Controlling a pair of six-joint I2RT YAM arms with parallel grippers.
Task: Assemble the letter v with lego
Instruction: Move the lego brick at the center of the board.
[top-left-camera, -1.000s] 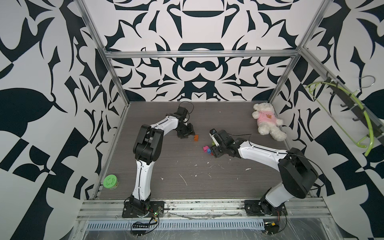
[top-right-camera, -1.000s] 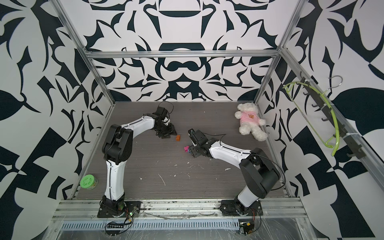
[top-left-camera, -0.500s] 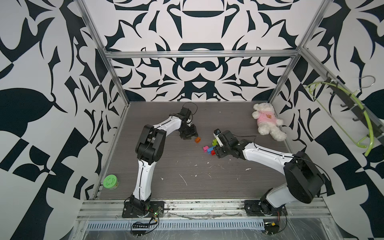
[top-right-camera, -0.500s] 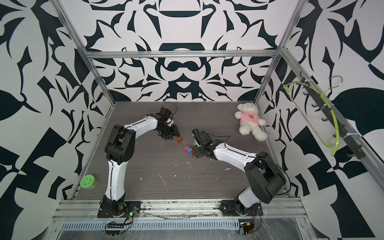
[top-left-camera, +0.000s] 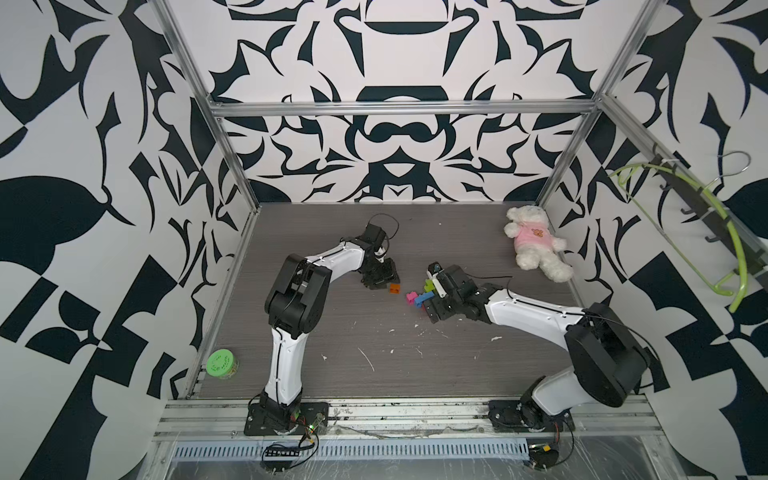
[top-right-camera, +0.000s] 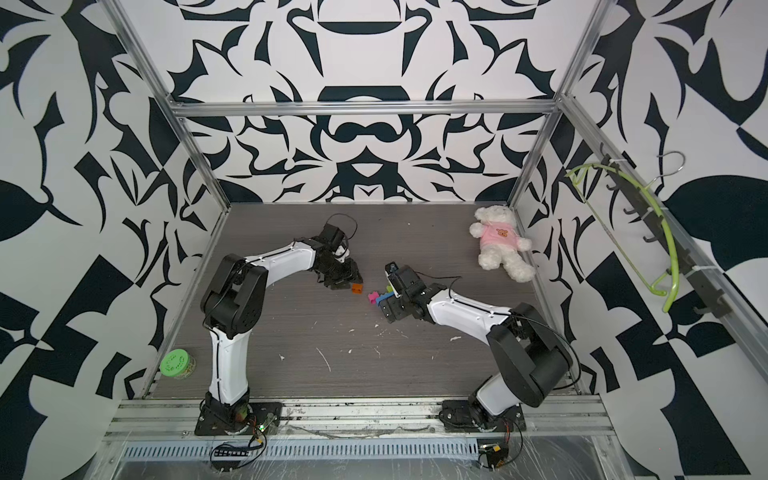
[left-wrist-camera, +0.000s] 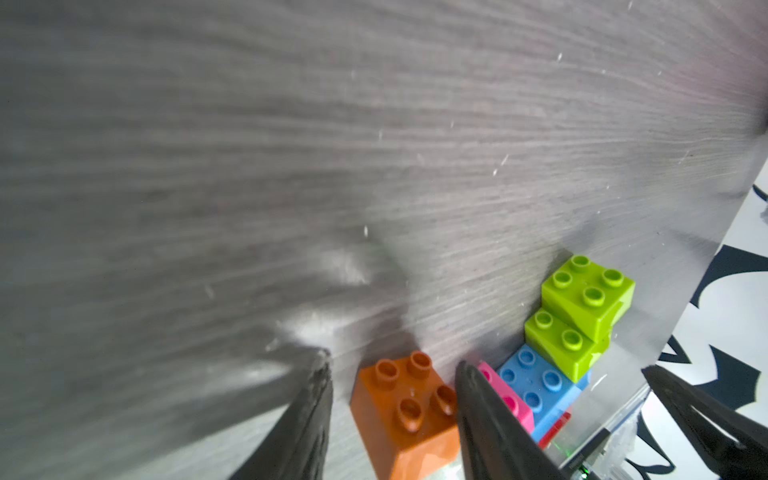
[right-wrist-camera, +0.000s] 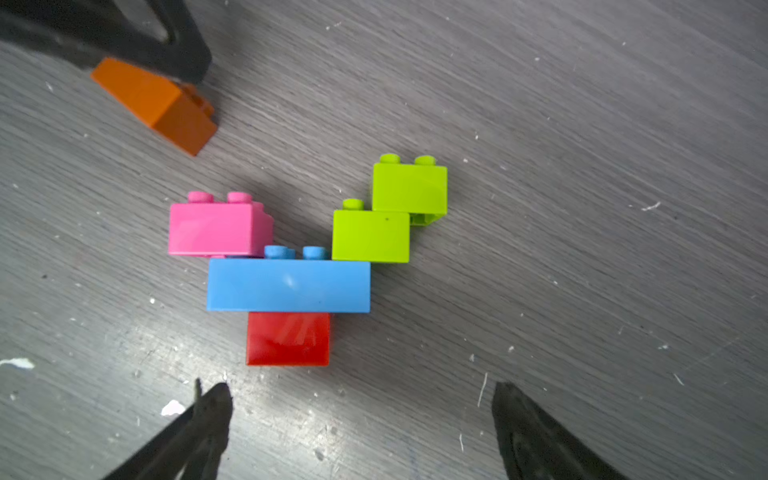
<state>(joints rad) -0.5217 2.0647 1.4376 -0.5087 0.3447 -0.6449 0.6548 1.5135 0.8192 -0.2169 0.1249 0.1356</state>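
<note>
Joined lego lies flat on the table as a partial letter v (right-wrist-camera: 289, 284): a red brick (right-wrist-camera: 288, 338) under a long blue one (top-left-camera: 424, 297), pink (right-wrist-camera: 216, 228) on one end, two stepped lime green bricks (right-wrist-camera: 370, 237) on the other. My right gripper (right-wrist-camera: 357, 386) stands wide open and empty just short of the red brick; it also shows in a top view (top-left-camera: 432, 300). A loose orange brick (left-wrist-camera: 405, 409) (top-left-camera: 394, 288) sits left of the cluster. My left gripper (left-wrist-camera: 392, 365) straddles it, one finger against it and a gap at the other.
A white teddy bear in a pink shirt (top-left-camera: 534, 243) lies at the back right corner. A green-lidded jar (top-left-camera: 221, 365) stands just inside the front left edge. A green hanger (top-left-camera: 706, 232) hangs on the right wall. White flecks dot the table's front half.
My right gripper has opened wide, let go of the joined bricks and drawn back to the right. The left gripper and the orange brick have shifted a little toward the front.
</note>
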